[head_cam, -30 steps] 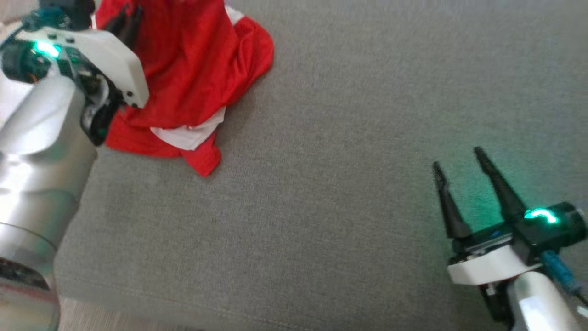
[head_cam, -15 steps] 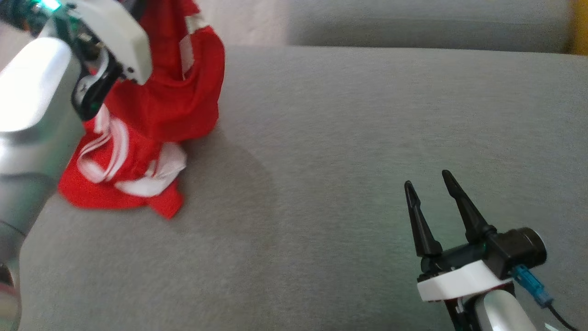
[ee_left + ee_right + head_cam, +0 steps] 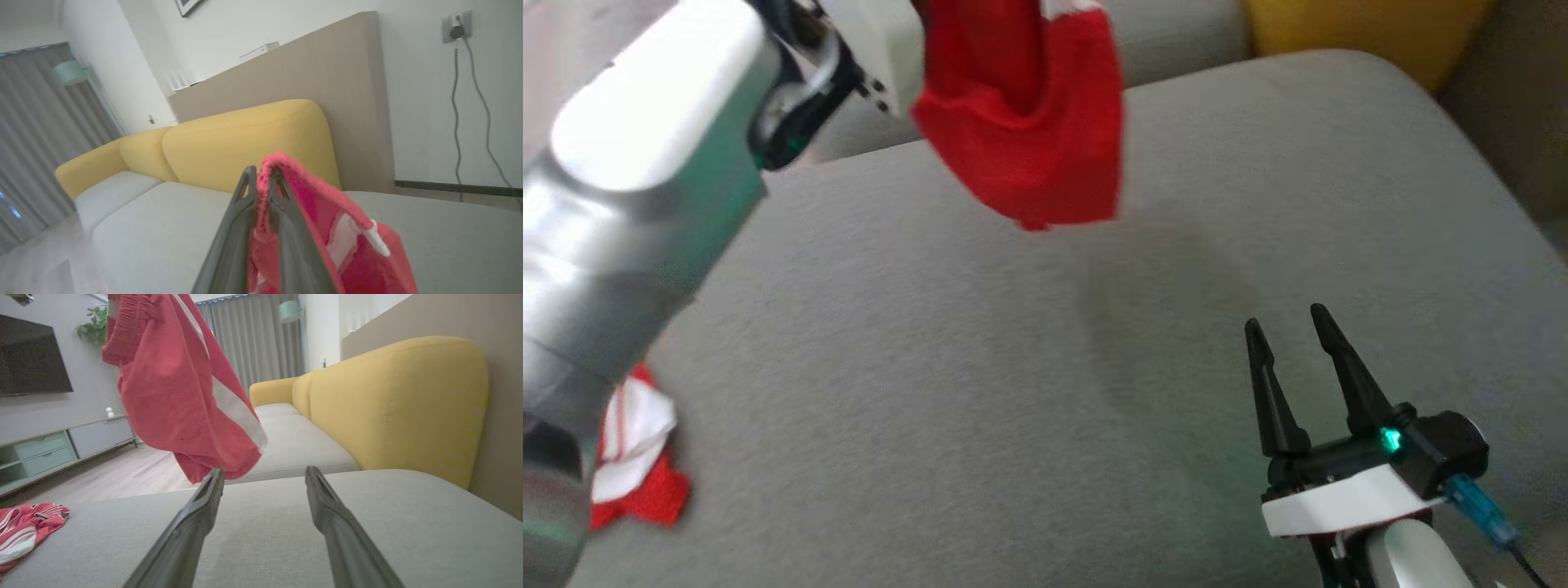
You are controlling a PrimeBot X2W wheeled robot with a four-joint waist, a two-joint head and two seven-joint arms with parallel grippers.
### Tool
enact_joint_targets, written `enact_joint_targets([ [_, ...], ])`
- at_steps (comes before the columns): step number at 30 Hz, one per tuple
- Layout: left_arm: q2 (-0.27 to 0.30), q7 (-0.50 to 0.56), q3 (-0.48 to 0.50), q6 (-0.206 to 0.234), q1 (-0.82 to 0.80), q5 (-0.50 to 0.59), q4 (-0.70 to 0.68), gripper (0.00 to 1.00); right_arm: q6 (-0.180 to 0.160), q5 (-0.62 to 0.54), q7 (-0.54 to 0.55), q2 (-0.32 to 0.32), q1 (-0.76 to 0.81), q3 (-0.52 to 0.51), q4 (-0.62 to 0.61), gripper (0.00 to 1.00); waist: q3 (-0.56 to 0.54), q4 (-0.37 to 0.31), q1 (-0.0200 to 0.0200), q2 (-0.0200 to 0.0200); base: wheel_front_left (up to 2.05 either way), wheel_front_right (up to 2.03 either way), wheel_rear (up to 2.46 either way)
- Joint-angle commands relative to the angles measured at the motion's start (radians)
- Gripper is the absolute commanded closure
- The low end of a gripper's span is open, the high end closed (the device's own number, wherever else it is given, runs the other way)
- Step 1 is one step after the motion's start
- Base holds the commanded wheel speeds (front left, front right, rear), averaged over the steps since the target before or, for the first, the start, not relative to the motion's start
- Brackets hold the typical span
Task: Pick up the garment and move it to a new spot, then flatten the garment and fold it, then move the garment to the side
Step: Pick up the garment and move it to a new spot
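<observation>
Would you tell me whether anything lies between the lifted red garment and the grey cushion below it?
Nothing visible does. The garment hangs from the shut left gripper over bare cushion. Another red-and-white cloth lies at the cushion's left edge, and the open right gripper is off to the right, both apart.

Noted as incomplete: the garment (image 3: 1021, 139), red with white stripes, upper part cut off at 12 o'clock of the head view, lower part cut off at 6 o'clock of the left wrist view, outline blurred. The left gripper (image 3: 262, 171), finger bases cut off at 6 o'clock of the left wrist view, pinched fold between the fingers hidden. A second red-and-white cloth (image 3: 637, 465), at 8 o'clock of the head view, partly hidden behind the left forearm (image 3: 645, 212), kind not discernible. A framed picture (image 3: 188, 5), cut off at 11 o'clock. A television (image 3: 32, 355), cut off at 9 o'clock of the right wrist view. A small white object (image 3: 109, 412) on the cabinet (image 3: 98, 435), too small to tell.
</observation>
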Motion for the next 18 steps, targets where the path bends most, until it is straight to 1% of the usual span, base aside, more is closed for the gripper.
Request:
enact_joint_targets([
  [1,0.018,-0.006,0.030,0.002,-0.037,-0.014,-0.014,1.00,0.008,0.011,-0.011,0.003,-0.039,0.027,-0.042,0.00,0.008,-0.088,0.0001,-0.0001,0.00,0.00,0.00],
  [4,0.004,-0.026,0.004,0.002,0.026,-0.025,-0.014,1.00,0.008,0.024,-0.011,0.003,-0.043,0.025,-0.053,0.00,0.042,-0.111,0.0001,-0.0001,0.00,0.00,0.00],
  [8,0.003,-0.079,-0.042,0.011,0.160,-0.018,0.023,1.00,0.008,0.036,-0.011,0.003,-0.051,0.018,-0.065,0.00,0.083,-0.119,0.0001,-0.0001,0.00,0.00,0.00],
  [12,-0.005,-0.140,-0.072,0.018,0.316,-0.039,0.081,1.00,0.008,0.046,-0.011,0.003,-0.056,0.014,-0.068,0.00,0.107,-0.110,0.0001,-0.0001,0.00,0.00,0.00],
  [15,-0.020,-0.215,-0.083,0.014,0.400,-0.049,0.121,1.00,0.008,0.051,-0.011,0.003,-0.055,0.019,-0.061,0.00,0.111,-0.093,0.0001,-0.0001,0.00,0.00,0.00],
  [16,-0.027,-0.242,-0.078,0.014,0.422,-0.057,0.136,0.26,0.008,0.048,-0.011,0.003,-0.056,0.022,-0.059,0.00,0.110,-0.087,0.0001,-0.0001,0.00,0.00,0.00],
  [17,-0.036,-0.271,-0.073,0.014,0.439,-0.062,0.150,0.00,0.008,0.050,-0.011,0.003,-0.055,0.019,-0.056,0.00,0.107,-0.080,0.0001,-0.0001,0.00,0.00,0.00],
  [18,-0.046,-0.300,-0.066,0.020,0.453,-0.064,0.165,0.00,0.008,0.042,-0.011,0.003,-0.056,0.023,-0.055,0.00,0.104,-0.071,0.0001,-0.0001,0.00,0.00,0.00],
])
